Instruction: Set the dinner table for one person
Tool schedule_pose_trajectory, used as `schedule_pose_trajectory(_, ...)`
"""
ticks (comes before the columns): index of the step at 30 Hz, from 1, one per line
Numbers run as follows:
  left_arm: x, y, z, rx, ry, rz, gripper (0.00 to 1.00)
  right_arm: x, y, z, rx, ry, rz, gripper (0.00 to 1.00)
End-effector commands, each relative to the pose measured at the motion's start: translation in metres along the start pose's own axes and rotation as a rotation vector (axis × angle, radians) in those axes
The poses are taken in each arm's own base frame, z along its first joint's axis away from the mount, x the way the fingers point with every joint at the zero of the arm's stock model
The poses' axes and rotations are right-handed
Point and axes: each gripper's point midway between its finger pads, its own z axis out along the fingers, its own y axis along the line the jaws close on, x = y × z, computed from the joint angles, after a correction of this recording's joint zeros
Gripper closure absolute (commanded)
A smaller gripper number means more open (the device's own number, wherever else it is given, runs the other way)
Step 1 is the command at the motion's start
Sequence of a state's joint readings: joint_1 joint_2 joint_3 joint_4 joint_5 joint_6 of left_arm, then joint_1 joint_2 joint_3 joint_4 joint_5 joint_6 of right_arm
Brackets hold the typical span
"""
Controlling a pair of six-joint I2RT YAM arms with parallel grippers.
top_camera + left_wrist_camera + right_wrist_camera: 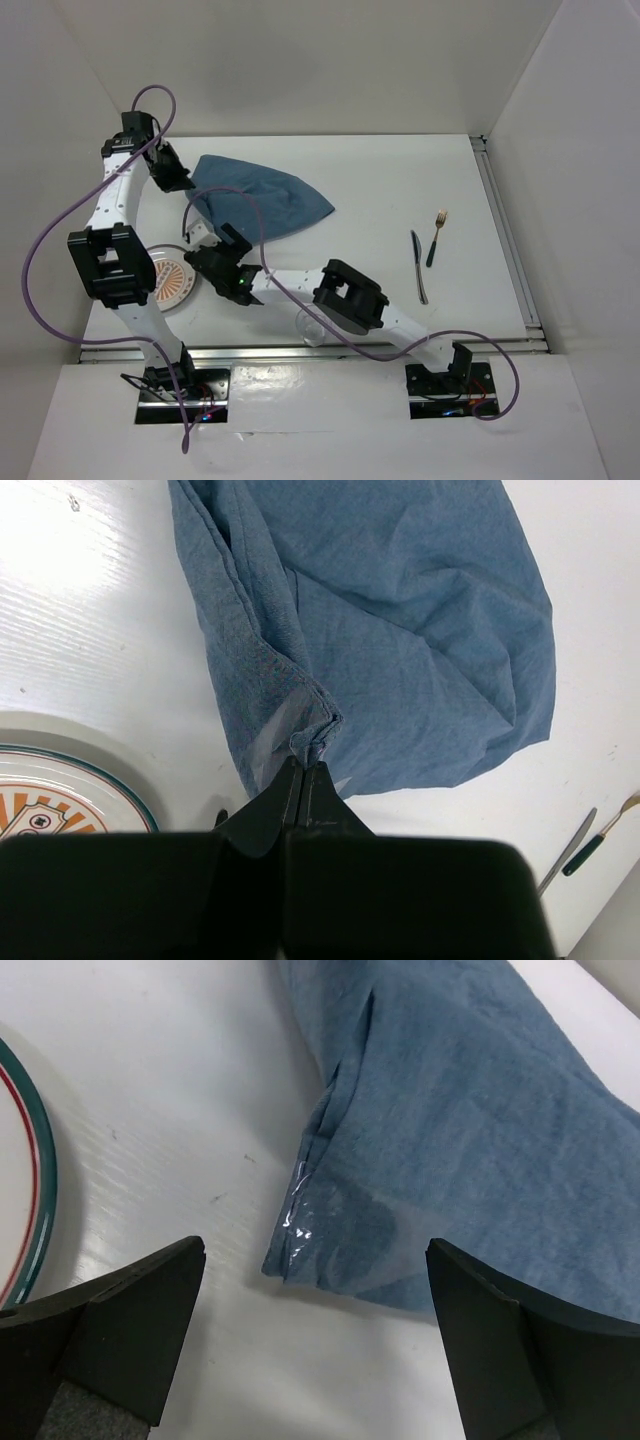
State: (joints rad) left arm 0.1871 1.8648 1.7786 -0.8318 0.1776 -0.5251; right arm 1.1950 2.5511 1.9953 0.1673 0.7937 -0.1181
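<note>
The blue cloth placemat (pixel 265 200) lies crumpled on the white dinner table (pixel 400 170), left of middle. My left gripper (pixel 183 180) is shut on the cloth's bunched far-left corner; the left wrist view shows the jaws (pixel 305 765) pinching that fold of cloth (pixel 400 630). My right gripper (pixel 205 240) is open at the cloth's near-left corner. In the right wrist view it (pixel 315 1250) is spread wide around that corner of the cloth (pixel 460 1140), with a shiny taped patch, and does not touch it.
A plate (pixel 170 285) with an orange pattern and green rim sits near the left front, also in the left wrist view (pixel 50 800) and the right wrist view (pixel 25 1160). A clear glass (pixel 315 325) stands at the front edge. A knife (pixel 418 265) and fork (pixel 437 235) lie to the right.
</note>
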Motion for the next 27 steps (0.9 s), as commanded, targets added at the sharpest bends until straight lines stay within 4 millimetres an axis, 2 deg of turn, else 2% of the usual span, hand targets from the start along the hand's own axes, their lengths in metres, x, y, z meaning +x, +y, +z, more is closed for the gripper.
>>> schedule_pose_trajectory(1,-0.013,-0.020,-0.026,0.078,-0.049,0.023,1.00,-0.031,-0.014,0.012,0.071,-0.092,0.046,0.01)
schedule_pose_trajectory(6,-0.013,-0.021,-0.026,0.087,-0.045,0.023,1.00,-0.028,-0.033,0.022,0.153,-0.086,0.059,0.13)
schedule_pose_trajectory(10,-0.011,-0.021,-0.028,0.087,-0.045,0.023,1.00,-0.042,-0.045,0.020,0.160,-0.127,0.075,0.42)
schedule_pose_trajectory(11,-0.012,-0.019,-0.028,0.079,-0.049,0.023,1.00,-0.041,-0.044,0.020,0.161,-0.136,0.085,0.57)
schedule_pose_trajectory(13,-0.012,-0.019,-0.028,0.078,-0.049,0.023,1.00,-0.056,-0.052,0.015,0.174,-0.151,0.094,0.78)
schedule_pose_trajectory(14,-0.012,-0.019,-0.028,0.078,-0.049,0.023,1.00,-0.057,-0.054,0.013,0.174,-0.150,0.093,0.87)
schedule_pose_trajectory(15,-0.012,-0.019,-0.028,0.078,-0.049,0.023,1.00,-0.072,-0.066,0.011,0.185,-0.167,0.116,1.00)
schedule_pose_trajectory(16,-0.012,-0.019,-0.028,0.078,-0.049,0.023,1.00,-0.065,-0.067,0.009,0.183,-0.153,0.100,1.00)
schedule_pose_trajectory(17,-0.015,-0.021,-0.030,0.083,-0.058,0.025,1.00,-0.068,-0.076,0.008,0.191,-0.154,0.114,1.00)
schedule_pose_trajectory(18,-0.017,-0.018,-0.031,0.079,-0.062,0.018,1.00,-0.087,-0.088,-0.002,0.194,-0.174,0.136,1.00)
schedule_pose_trajectory(19,-0.020,-0.020,-0.033,0.084,-0.073,0.021,1.00,-0.077,-0.093,-0.004,0.183,-0.148,0.107,1.00)
schedule_pose_trajectory(21,-0.022,-0.021,-0.032,0.084,-0.074,0.021,1.00,-0.079,-0.108,-0.014,0.165,-0.132,0.108,1.00)
schedule_pose_trajectory(22,-0.027,-0.021,-0.035,0.096,-0.082,0.017,1.00,-0.080,-0.133,-0.024,0.166,-0.119,0.114,1.00)
schedule_pose_trajectory(24,-0.029,-0.020,-0.034,0.102,-0.081,0.011,1.00,-0.086,-0.148,-0.037,0.106,-0.124,0.130,1.00)
schedule_pose_trajectory(25,-0.028,-0.018,-0.030,0.098,-0.071,0.008,1.00,-0.086,-0.175,-0.049,0.102,-0.107,0.158,1.00)
schedule_pose_trajectory(27,-0.028,-0.020,-0.031,0.126,-0.060,0.003,1.00,-0.082,-0.189,-0.059,0.041,-0.082,0.175,1.00)
